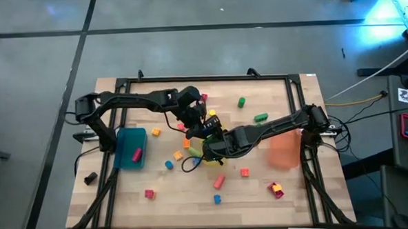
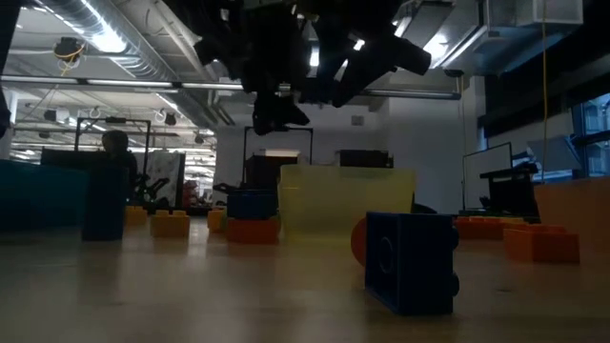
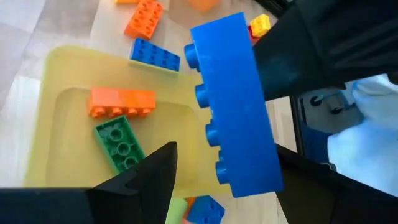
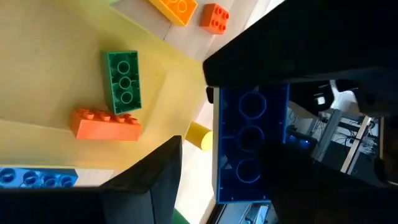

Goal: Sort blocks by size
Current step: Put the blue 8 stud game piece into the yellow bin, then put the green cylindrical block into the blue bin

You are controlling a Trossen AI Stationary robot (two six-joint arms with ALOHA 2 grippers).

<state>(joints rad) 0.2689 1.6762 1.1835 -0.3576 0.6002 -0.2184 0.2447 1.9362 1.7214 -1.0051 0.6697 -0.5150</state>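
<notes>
A long blue studded brick (image 3: pixel 236 106) hangs in the air over the yellow bin (image 3: pixel 56 68) near the table's middle. My right gripper (image 4: pixel 227 149), reaching in from the right (image 1: pixel 213 143), is shut on it. My left gripper (image 3: pixel 227 155) comes from the left (image 1: pixel 203 130) and is open. Its fingers stand on either side of the brick's other end: one beside the studs with a gap, the other close to the hollow underside; I cannot tell whether that one touches. An orange brick (image 3: pixel 121 102) and a green brick (image 3: pixel 119 142) lie on the bin's floor. My right gripper holds the blue brick near one end, slanting down from the table's right. The brick's hollow underside (image 4: pixel 249 143) faces my wrist, with its length running between the fingers. One finger (image 4: pixel 311 186) lies dark over the brick's long edge, which hides the contact. The brick is lifted clear above the bin.
A blue bin (image 1: pixel 131 147) holding a pink block stands at the left and an orange bin (image 1: pixel 285 151) at the right. Small blocks lie scattered over the wooden table, among them green ones (image 1: pixel 261 117) toward the far side and a blue one (image 2: pixel 410 257) near the front.
</notes>
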